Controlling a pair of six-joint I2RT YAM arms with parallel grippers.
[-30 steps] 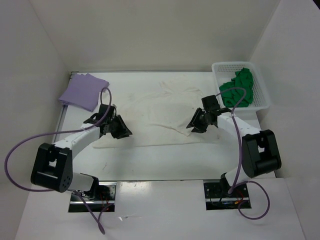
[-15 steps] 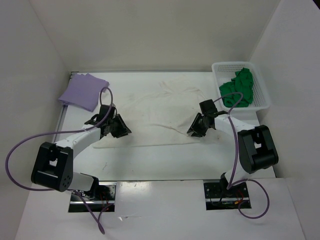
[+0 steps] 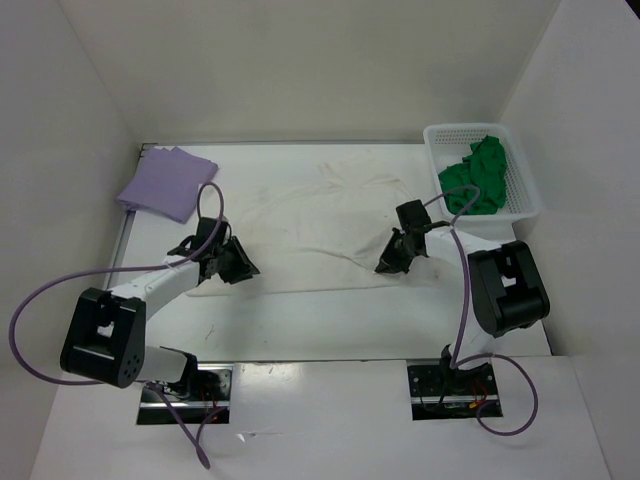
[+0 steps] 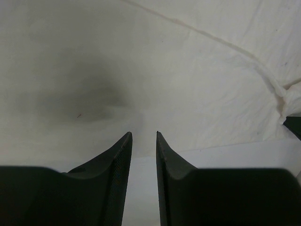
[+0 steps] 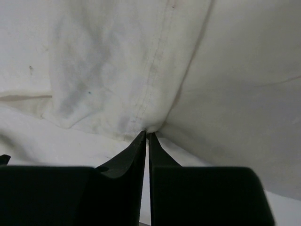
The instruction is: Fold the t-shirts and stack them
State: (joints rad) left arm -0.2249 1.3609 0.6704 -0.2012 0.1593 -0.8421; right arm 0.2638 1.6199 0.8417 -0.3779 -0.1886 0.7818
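Note:
The cream white t-shirt (image 3: 310, 225) lies spread out and wrinkled in the middle of the table. My right gripper (image 3: 390, 262) is low at its near right edge. In the right wrist view the gripper (image 5: 146, 133) is shut on a pinch of the cream shirt (image 5: 117, 61) beside a seam. My left gripper (image 3: 238, 262) sits at the shirt's near left edge. Its fingers (image 4: 143, 134) stand a little apart with bare table between them, tips at the cloth's border (image 4: 188, 70). The lavender t-shirt (image 3: 168, 182) lies folded at the far left. The green t-shirt (image 3: 478, 178) is bunched in the basket.
A white mesh basket (image 3: 530, 200) stands at the far right corner with the green shirt inside. White walls close in the table on three sides. Purple cables loop off both arms.
The right gripper has closed onto the cream shirt's near right edge and its arm has drawn in a little. The left gripper has barely shifted.

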